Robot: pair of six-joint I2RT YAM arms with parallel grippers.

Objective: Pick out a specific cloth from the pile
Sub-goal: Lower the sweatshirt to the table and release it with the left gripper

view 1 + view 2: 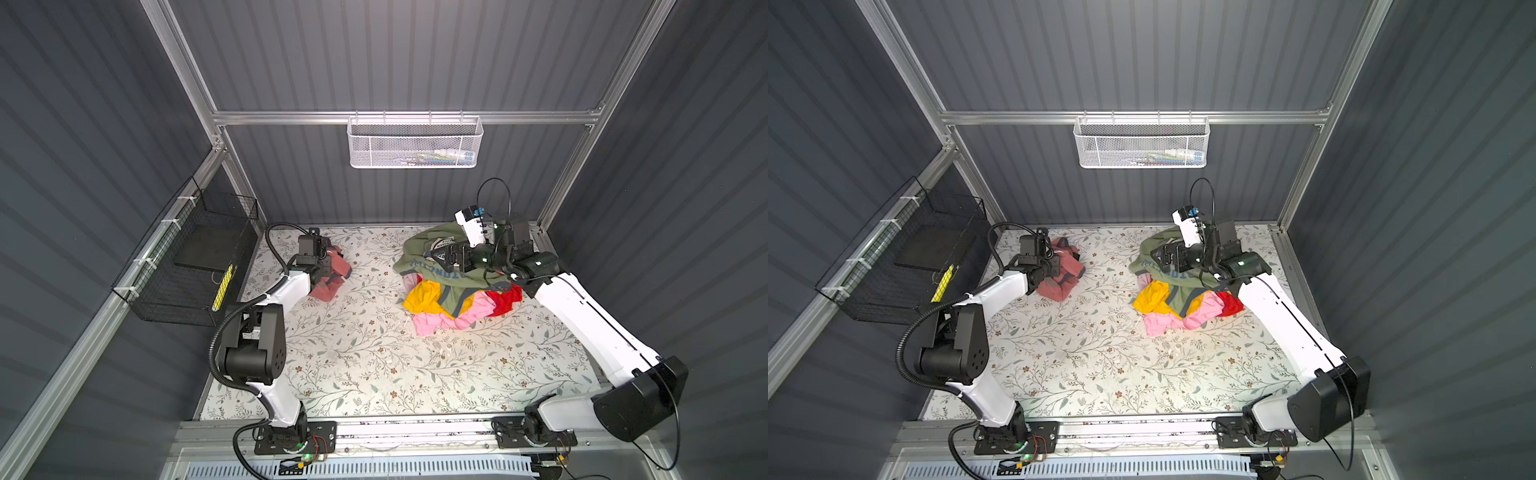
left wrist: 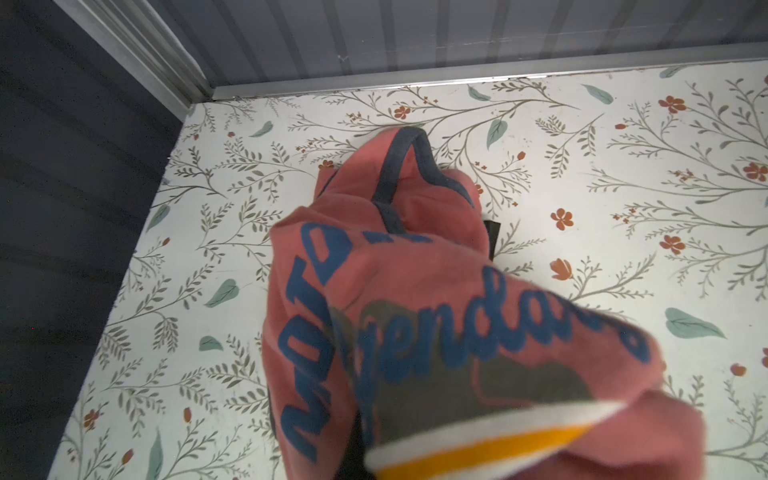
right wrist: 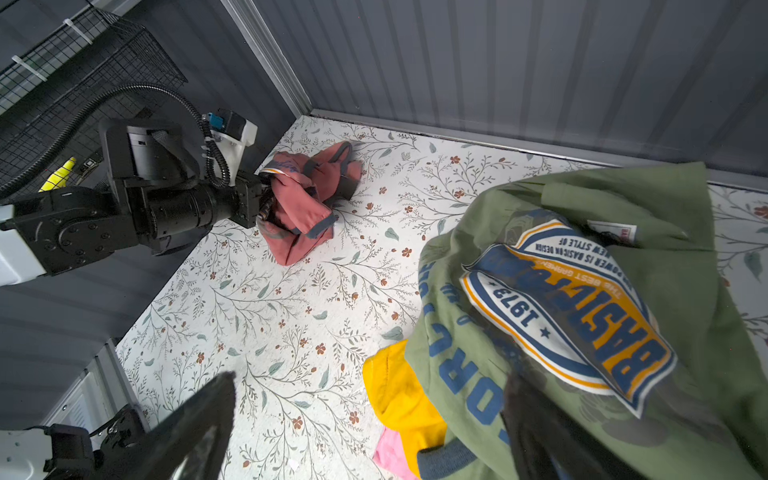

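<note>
Salmon-pink T-shirt with blue lettering and dark blue-grey neck trim (image 3: 303, 203) sits bunched near the far left corner of the floral-patterned table (image 1: 353, 353), well apart from the heap of olive, yellow, light pink and red garments (image 1: 457, 299). Left gripper (image 3: 262, 199) is clamped on a fold of it; the fingertips are buried in fabric, and its lower end appears to rest on the table. Judgement: the grip is on a gathered bunch so the whole shirt travels as one. Right gripper (image 1: 440, 255) hovers over the olive green T-shirt with the badge print (image 3: 623, 291) on top of the heap, fingers spread wide, holding nothing. Judgement: probably just parked there, not pinning the heap. Separation looks essentially done.
</note>
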